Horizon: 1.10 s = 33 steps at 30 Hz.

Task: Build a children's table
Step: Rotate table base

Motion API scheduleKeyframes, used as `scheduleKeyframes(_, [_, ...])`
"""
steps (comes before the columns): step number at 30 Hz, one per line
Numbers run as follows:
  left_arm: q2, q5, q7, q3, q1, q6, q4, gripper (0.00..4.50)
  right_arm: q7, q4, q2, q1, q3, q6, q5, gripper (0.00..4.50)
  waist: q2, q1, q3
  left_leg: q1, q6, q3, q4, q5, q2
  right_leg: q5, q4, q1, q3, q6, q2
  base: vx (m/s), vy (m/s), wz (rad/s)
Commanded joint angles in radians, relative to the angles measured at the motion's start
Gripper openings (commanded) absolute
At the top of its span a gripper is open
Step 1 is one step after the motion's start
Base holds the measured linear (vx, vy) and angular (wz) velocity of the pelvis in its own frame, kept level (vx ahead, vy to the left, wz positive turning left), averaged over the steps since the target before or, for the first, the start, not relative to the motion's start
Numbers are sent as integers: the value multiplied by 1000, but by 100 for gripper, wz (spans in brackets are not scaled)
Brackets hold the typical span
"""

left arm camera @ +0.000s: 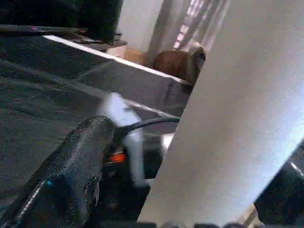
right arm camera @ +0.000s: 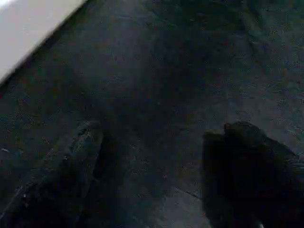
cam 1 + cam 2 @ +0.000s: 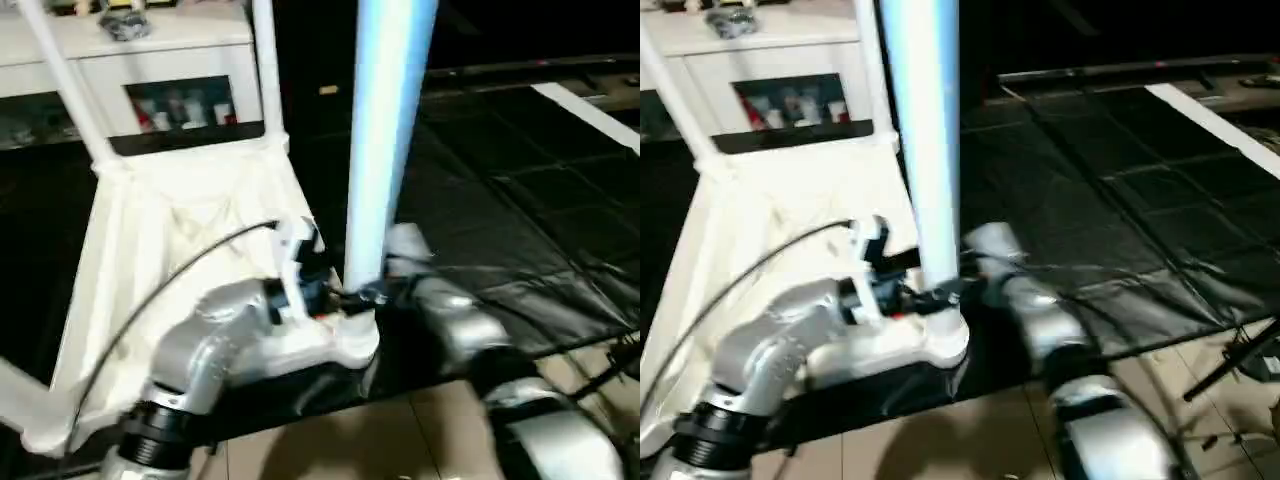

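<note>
The white table top [image 3: 190, 260] lies upside down on the black mat [image 3: 520, 200], at about eleven o'clock from me; one leg [image 3: 385, 130] stands straight up in its near corner socket [image 3: 352, 335]; two more legs [image 3: 265, 65] rise at the far corners; my left gripper [image 3: 345, 298] is at that leg's foot, and I cannot tell how wide it is; my right gripper [image 2: 156, 166] is spread wide over the mat, holding nothing; a white cabinet [image 3: 150, 70] stands at eleven o'clock.

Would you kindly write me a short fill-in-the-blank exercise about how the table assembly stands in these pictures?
1. The table top lies with its ribbed underside facing ____.
2. The leg nearest the robot stands in a ____ socket of the top.
3. The right gripper hangs with its fingers ____ over the dark mat.

Missing words: up; corner; open
</note>
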Motion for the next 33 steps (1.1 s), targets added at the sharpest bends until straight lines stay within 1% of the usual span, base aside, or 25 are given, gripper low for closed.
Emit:
scheduleKeyframes(1, [22, -18, -2, 38, -14, 0, -5, 441, -30, 26, -17, 19, -16, 15, 4, 450, 0, 4, -60, -10, 31, 20, -68, -193, -12, -188, -68, 65, 36, -229, -30, 0, 0, 0])
scheduleKeyframes(3, [29, -20, -1, 44, -13, 0, -6, 441, -36, 28, -23, 21, -22, 16, 5, 450, 2, 6, -59, -7, 31, 21, -69, -205, -11, -216, -70, 61, 36, -224, -30, 0, 0, 0])
scheduleKeyframes(5, [62, 10, 19, 48, -13, 2, 13, 441, -23, 21, -36, 26, -42, 12, 20, 450, 0, 6, -58, -8, 32, 20, -70, -213, -11, -226, -71, 60, 36, -216, -28, 0, 0, 0])
scheduleKeyframes(6, [85, 43, 38, 44, -15, 5, 30, 441, -12, 12, -43, 29, -50, 9, 26, 450, 0, 6, -59, -7, 32, 20, -70, -216, -11, -228, -70, 60, 35, -213, -28, 0, 0, 0])
scheduleKeyframes(7, [128, 104, 48, 27, -16, -12, 56, 441, 7, -7, -57, 35, -51, 3, 26, 450, -5, 5, -58, -9, 35, 19, -71, -216, -12, -235, -72, 62, 35, -205, -27, 0, 0, 0])
scheduleKeyframes(8, [154, 132, 42, 16, -13, -20, 65, 441, 29, -24, -66, 41, -51, 2, 28, 450, -2, 5, -57, -10, 36, 18, -71, -218, -14, -250, -72, 62, 34, -196, -27, 0, 0, 0])
scheduleKeyframes(10, [180, 156, 40, 10, -9, -20, 70, 441, 51, -46, -77, 49, -53, 5, 32, 450, -4, 4, -57, -11, 36, 18, -70, -212, -15, -265, -75, 63, 34, -183, -27, 0, 0, 0])
scheduleKeyframes(12, [206, 184, 51, 0, -4, -11, 68, 441, 93, -84, -90, 63, -50, 13, 41, 450, -3, 4, -58, -10, 37, 18, -69, -202, -14, -256, -73, 62, 34, -184, -26, 0, 0, 0])
scheduleKeyframes(13, [228, 204, 57, -10, 3, -2, 62, 441, 134, -121, -104, 77, -46, 22, 50, 450, -1, 5, -60, -9, 40, 19, -68, -192, -12, -238, -71, 61, 34, -192, -26, 0, 0, 0])
scheduleKeyframes(14, [277, 221, 38, -39, 25, 12, 36, 441, 223, -203, -130, 111, -27, 47, 71, 450, -3, 8, -62, -12, 48, 17, -67, -173, -11, -207, -66, 63, 35, -199, -27, 0, 0, 0])
scheduleKeyframes(15, [277, 221, 38, -39, 25, 12, 36, 441, 223, -203, -130, 111, -27, 47, 71, 450, -3, 9, -62, -13, 54, 17, -68, -168, -11, -193, -65, 64, 35, -202, -26, 0, 0, 0])
scheduleKeyframes(16, [324, 228, 5, -69, 55, 30, -1, 441, 313, -302, -161, 155, -7, 83, 99, 450, -5, 11, -62, -9, 68, 17, -67, -158, -9, -165, -64, 63, 35, -209, -24, 0, 0, 0])
scheduleKeyframes(17, [334, 227, -3, -75, 62, 37, -11, 441, 337, -331, -171, 168, -2, 94, 108, 450, -2, 13, -63, -11, 71, 16, -67, -148, -6, -150, -59, 64, 36, -215, -27, 0, 0, 0])
scheduleKeyframes(18, [343, 227, -8, -82, 70, 51, -23, 441, 374, -377, -190, 189, 9, 105, 118, 450, -4, 14, -61, -11, 77, 18, -68, -138, -7, -144, -62, 61, 35, -227, -26, 0, 0, 0])
scheduleKeyframes(20, [346, 225, -10, -85, 81, 78, -37, 441, 444, -461, -227, 228, 25, 132, 134, 450, -2, 21, -59, -10, 77, 21, -68, -149, -7, -161, -63, 59, 36, -237, -26, 0, 0, 0])
scheduleKeyframes(21, [343, 226, -7, -85, 85, 91, -42, 441, 475, -499, -243, 245, 32, 145, 144, 450, 1, 25, -57, -8, 74, 21, -68, -160, -7, -177, -66, 60, 36, -232, -26, 0, 0, 0])
scheduleKeyframes(22, [340, 228, -3, -85, 87, 88, -43, 441, 485, -515, -250, 252, 35, 150, 148, 450, -2, 29, -57, -8, 72, 21, -68, -167, -6, -189, -68, 60, 37, -225, -27, 0, 0, 0])
scheduleKeyframes(23, [330, 224, 10, -82, 95, 91, -47, 441, 519, -577, -272, 278, 42, 173, 158, 450, -2, 32, -54, -7, 62, 21, -71, -192, -7, -239, -74, 58, 37, -210, -29, 0, 0, 0])
scheduleKeyframes(24, [328, 223, 12, -83, 99, 87, -49, 441, 535, -607, -283, 292, 46, 183, 161, 450, -2, 32, -54, -7, 62, 21, -71, -192, -7, -239, -74, 58, 37, -210, -29, 0, 0, 0])
scheduleKeyframes(25, [324, 219, 20, -82, 103, 95, -51, 441, 550, -638, -294, 306, 50, 200, 168, 450, -7, 35, -52, -8, 56, 20, -73, -206, -7, -277, -78, 59, 39, -187, -28, 0, 0, 0])
scheduleKeyframes(27, [326, 215, 28, -86, 106, 106, -55, 416, 567, -687, -307, 326, 54, 229, 177, 450, -10, 34, -52, -10, 53, 18, -75, -210, -9, -311, -82, 59, 38, -169, -28, 0, 0, 0])
scheduleKeyframes(28, [327, 217, 28, -87, 107, 110, -56, 416, 571, -707, -312, 333, 56, 241, 181, 450, -10, 33, -52, -11, 50, 17, -75, -212, -8, -326, -83, 57, 38, -161, -29, 0, 0, 0])
scheduleKeyframes(29, [327, 217, 28, -87, 107, 110, -56, 408, 571, -707, -312, 333, 56, 241, 181, 450, -11, 33, -52, -12, 50, 16, -75, -210, -9, -327, -83, 58, 37, -157, -29, 0, 0, 0])
scheduleKeyframes(30, [328, 219, 28, -88, 108, 116, -59, 385, 574, -724, -314, 339, 57, 252, 185, 450, -13, 30, -53, -12, 50, 16, -75, -204, -9, -324, -83, 57, 37, -156, -29, 0, 0, 0])
scheduleKeyframes(33, [325, 248, 28, -103, 100, 93, -41, 365, 604, -776, -333, 355, 66, 274, 198, 450, -15, 31, -54, -12, 56, 16, -73, -185, -8, -299, -82, 56, 38, -160, -28, 0, 0, 0])
